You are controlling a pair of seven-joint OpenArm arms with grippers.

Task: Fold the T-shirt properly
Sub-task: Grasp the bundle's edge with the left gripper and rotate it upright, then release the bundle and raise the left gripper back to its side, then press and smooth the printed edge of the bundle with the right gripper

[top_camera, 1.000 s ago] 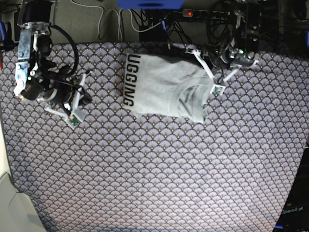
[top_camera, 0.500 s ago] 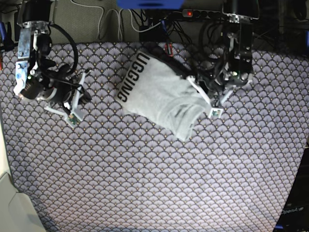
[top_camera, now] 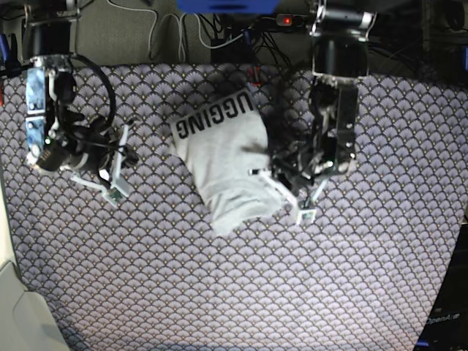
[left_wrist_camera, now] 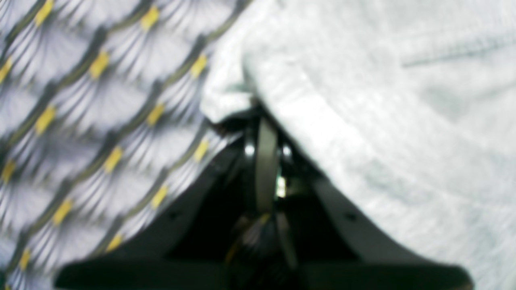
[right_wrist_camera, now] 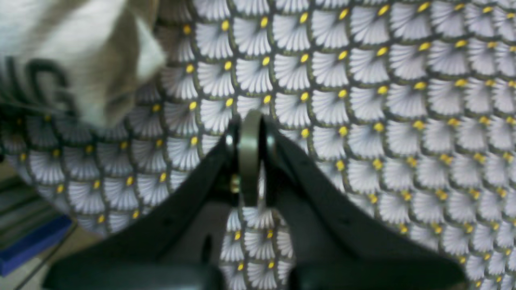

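Light grey cotton T-shirt (top_camera: 230, 161) lies folded into a compact bundle on the cloth (top_camera: 336, 292), middle to upper part of base view, turned at a slant, lettered end away from the near edge. Left gripper (top_camera: 304, 215) is at its side near the lower end; jaws pressed together, tips tucked against and partly under the shirt edge. Can't tell if any fabric is caught between them. Right gripper (top_camera: 113, 194) is off to the other side, jaws together, nothing between them, well apart from the shirt. Step in hand looks like turning or squaring up the bundle, folding mostly done. To do it well: keep tips low but light on the cloth, push or drag slowly, and swing the whole bundle rather than one layer. Pulling only at the edge could peel the top layer open or ruck the tablecloth. Right gripper could steady the far corner; after that, flatten the lower end and align the sides. Writing: black block capitals "UGGING" (top_camera: 216, 115) on the shirt, rotated in base view; faint "OpenAr…" (top_camera: 442, 319) at far lower right, ending unclear. No other label legible.
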